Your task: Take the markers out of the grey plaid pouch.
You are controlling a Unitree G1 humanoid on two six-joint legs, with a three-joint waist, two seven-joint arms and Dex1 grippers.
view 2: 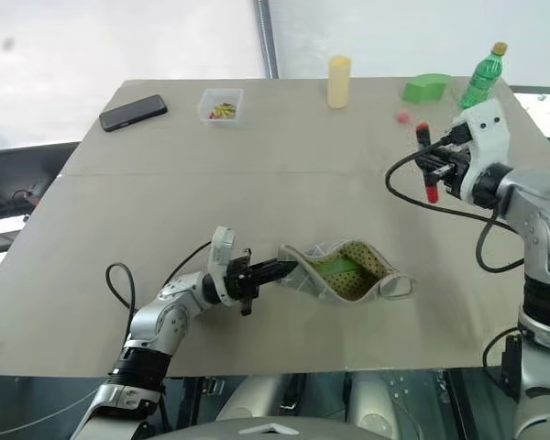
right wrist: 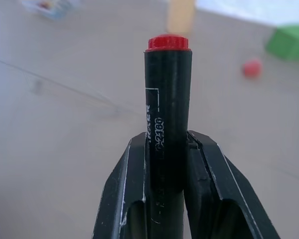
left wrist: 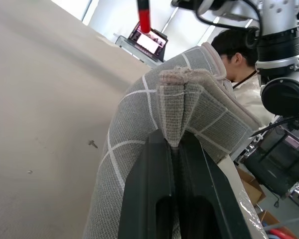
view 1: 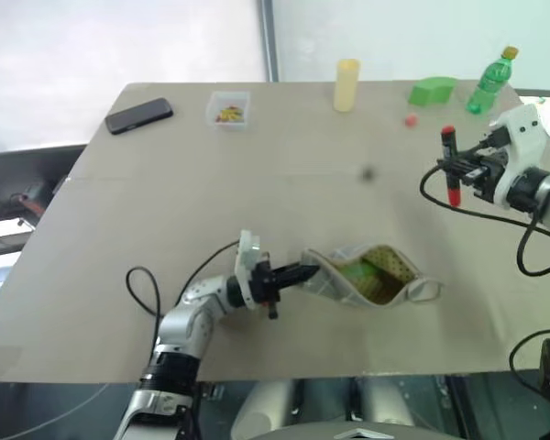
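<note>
Overhead, left fingers (view 1: 304, 271) pinching pouch (view 1: 371, 275) end, right fingers (view 1: 451, 168) clamping marker (view 1: 451, 165) (print visible wrist-side)

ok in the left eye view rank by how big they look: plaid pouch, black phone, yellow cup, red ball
1. grey plaid pouch, nearest the camera
2. black phone
3. yellow cup, close to the phone, so unsure
4. red ball
</note>
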